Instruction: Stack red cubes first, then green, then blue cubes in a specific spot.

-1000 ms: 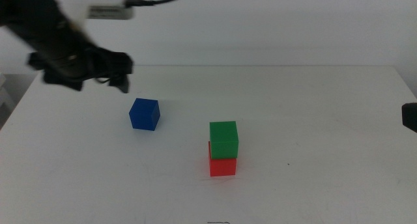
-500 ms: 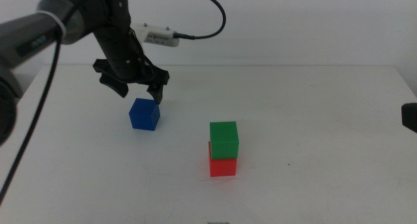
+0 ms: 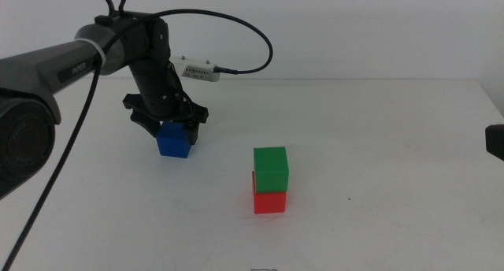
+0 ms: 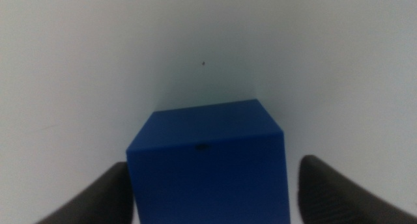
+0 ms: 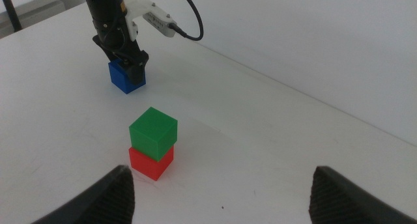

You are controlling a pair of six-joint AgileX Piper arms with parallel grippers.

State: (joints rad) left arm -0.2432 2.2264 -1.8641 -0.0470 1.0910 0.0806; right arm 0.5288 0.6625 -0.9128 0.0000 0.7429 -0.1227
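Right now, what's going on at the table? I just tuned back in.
The left gripper is down over the blue cube, its open jaws on either side of it, not yet closed. The blue cube sits on the white table, apart from the stack. The green cube already rests on the red cube, slightly offset. The right gripper waits open at the right side, away from the cubes.

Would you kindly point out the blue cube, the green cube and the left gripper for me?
blue cube (image 4: 208, 168), left wrist view, on its front face.
green cube (image 3: 271, 172), middle view, on its front face.
left gripper (image 3: 165, 126), middle view, midway between its fingertips, straddling the blue cube.
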